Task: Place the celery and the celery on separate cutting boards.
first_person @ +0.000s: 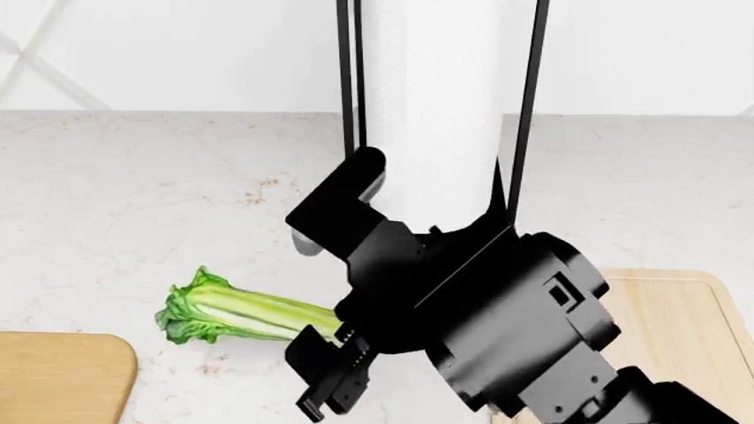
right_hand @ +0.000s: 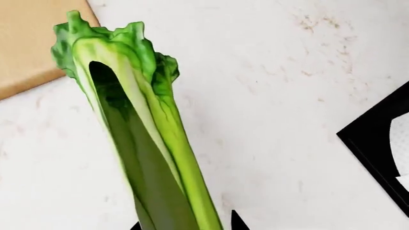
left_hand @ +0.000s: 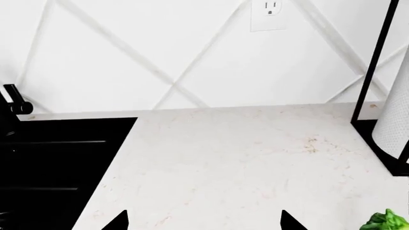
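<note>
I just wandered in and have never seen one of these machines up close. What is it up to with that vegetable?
The robot's right pincer is gripping the stalk end of a celery, its leafy top pointing toward the tan cutting board. Whether the celery is lifted or touching the counter is unclear. A paler cutting board lies on the other side, and a paper towel holder stands behind. The left pincer is open over bare counter, holding nothing.

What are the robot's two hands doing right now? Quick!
Left gripper: open, holding nothing; only its two fingertips show over the counter.
Right gripper: closed on the celery, gripping its stalk end.
</note>
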